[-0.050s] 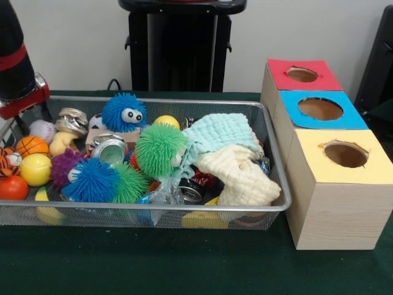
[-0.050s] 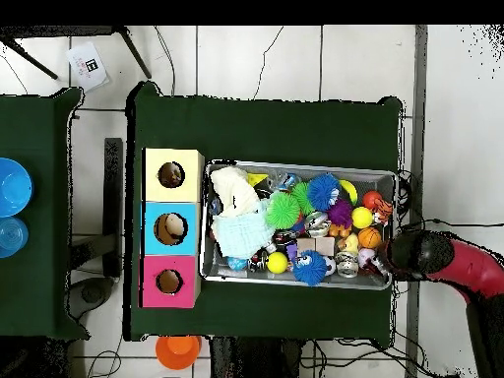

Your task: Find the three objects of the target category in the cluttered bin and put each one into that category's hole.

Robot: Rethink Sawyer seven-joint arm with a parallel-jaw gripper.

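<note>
Gripper fingers visible, open; they show below the red-black arm, inside the bin's short end farthest from the boxes, by the baseball. Wire mesh bin sits on green tabletop, long axis at right angles to the box row. Three wooden boxes just beside the bin's other end: yellow hole, blue hole, red hole. In the bin: fuzzy balls, sports balls, crushed cans, cloths nearest the boxes. Tiled floor around the table.
</note>
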